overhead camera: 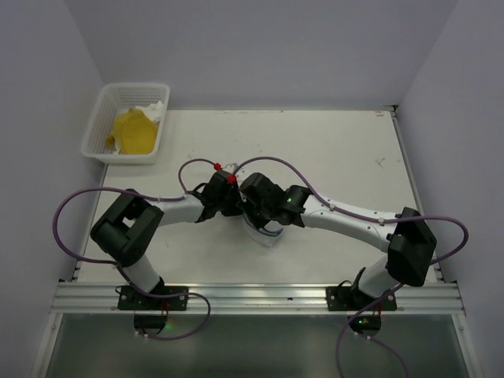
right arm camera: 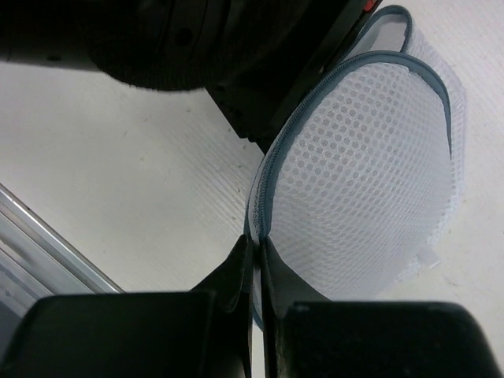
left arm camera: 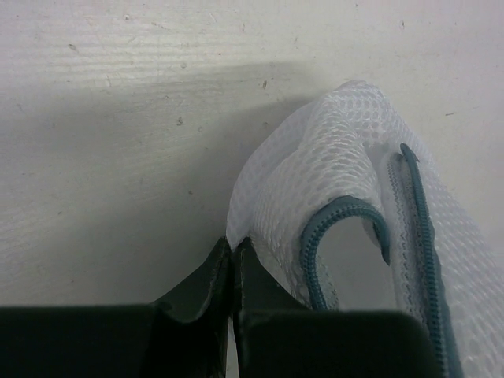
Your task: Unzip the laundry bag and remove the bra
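The laundry bag (overhead camera: 266, 235) is a white mesh pouch with a grey-blue zipper, held up between both grippers at the table's middle. My left gripper (left arm camera: 232, 246) is shut on a fold of the bag's white mesh (left arm camera: 346, 165). The zipper (left arm camera: 344, 208) beside it curls open in a loop. My right gripper (right arm camera: 257, 242) is shut on the bag's zipper rim, with the mesh dome (right arm camera: 362, 173) bulging to its right. In the top view the left gripper (overhead camera: 235, 206) and right gripper (overhead camera: 250, 213) nearly touch. No bra shows inside the bag.
A white slatted basket (overhead camera: 101, 118) stands at the table's far left corner, holding a yellow padded garment (overhead camera: 134, 132) and a white cloth (overhead camera: 150, 108). The left arm's dark wrist (right arm camera: 197, 39) fills the top of the right wrist view. A metal rail (overhead camera: 252, 298) runs along the near edge.
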{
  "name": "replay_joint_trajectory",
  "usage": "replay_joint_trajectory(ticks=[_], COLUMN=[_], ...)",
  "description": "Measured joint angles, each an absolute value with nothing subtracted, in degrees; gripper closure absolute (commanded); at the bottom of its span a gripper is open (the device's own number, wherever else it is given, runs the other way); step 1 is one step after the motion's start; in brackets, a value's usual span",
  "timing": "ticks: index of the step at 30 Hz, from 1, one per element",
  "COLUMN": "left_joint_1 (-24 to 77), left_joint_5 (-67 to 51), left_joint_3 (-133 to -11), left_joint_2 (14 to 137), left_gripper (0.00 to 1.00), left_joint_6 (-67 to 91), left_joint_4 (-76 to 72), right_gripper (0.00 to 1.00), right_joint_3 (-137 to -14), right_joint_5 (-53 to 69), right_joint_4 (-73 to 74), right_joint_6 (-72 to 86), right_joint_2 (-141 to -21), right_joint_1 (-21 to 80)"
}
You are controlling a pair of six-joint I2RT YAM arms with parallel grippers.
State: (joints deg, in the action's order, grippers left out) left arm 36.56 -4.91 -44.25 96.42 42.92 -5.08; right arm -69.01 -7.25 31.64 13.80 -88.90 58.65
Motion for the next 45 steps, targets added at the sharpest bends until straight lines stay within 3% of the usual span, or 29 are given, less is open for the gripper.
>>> replay_joint_trajectory(ticks=[7,11,20,23,24,27,29,30,32,33,38,45], left_joint_1=[34.54,33.98,29.82,27.16,26.33,24.38,23.18,22.48,20.88,20.23,16.19,13.04], left_joint_5=[-7.29,-8.56,-10.13,-9.91,-9.61,-7.97,-6.39,-5.65,-4.03,-3.75,0.93,5.45], left_joint_3=[-42.57,-40.84,-36.62,-34.87,-34.37,-33.5,-33.41,-33.41,-33.34,-33.32,-33.32,-34.44], left_joint_2=[96.12,95.61,91.44,88.33,86.98,82.87,80.34,79.05,75.94,75.42,68.42,60.38], left_gripper=[0.99,0.94,0.59,0.37,0.25,0.08,0.03,0.02,0.0,0.0,0.0,0.0], left_joint_6=[43.57,44.47,45.45,44.97,44.75,43.83,43.59,43.4,43.2,43.13,41.58,38.65], left_joint_4=[-7.44,-9.74,-10.81,-9.82,-9.15,-5.91,-3.57,-2.09,1.43,2.0,8.62,16.84], right_gripper=[1.0,1.0,1.0,1.0,1.0,1.0,0.99,0.97,0.8,0.8,0.52,0.36], right_joint_3=[-60.14,-55.83,-52.86,-52.86,-52.86,-52.86,-52.86,-52.93,-53.39,-53.65,-56.4,-62.48], right_joint_5=[-4.56,-3.11,-1.74,-1.69,-1.61,-1.45,-1.41,-1.37,-0.73,-0.4,1.28,2.76], right_joint_4=[25.32,20.8,13.63,12.01,11.68,10.98,10.85,10.87,11.14,11.2,13.52,17.45], right_joint_6=[13.43,13.47,13.5,13.65,13.74,13.93,14.02,14.04,14.13,14.13,14.85,15.62], right_joint_2=[-88.51,-88.77,-90.24,-92.47,-93.36,-95.18,-95.53,-95.55,-95.7,-95.72,-95.74,-94.96], right_joint_1=[58.83,58.96,59.16,59.16,59.16,59.18,59.2,59.2,59.18,59.18,59.2,59.2])
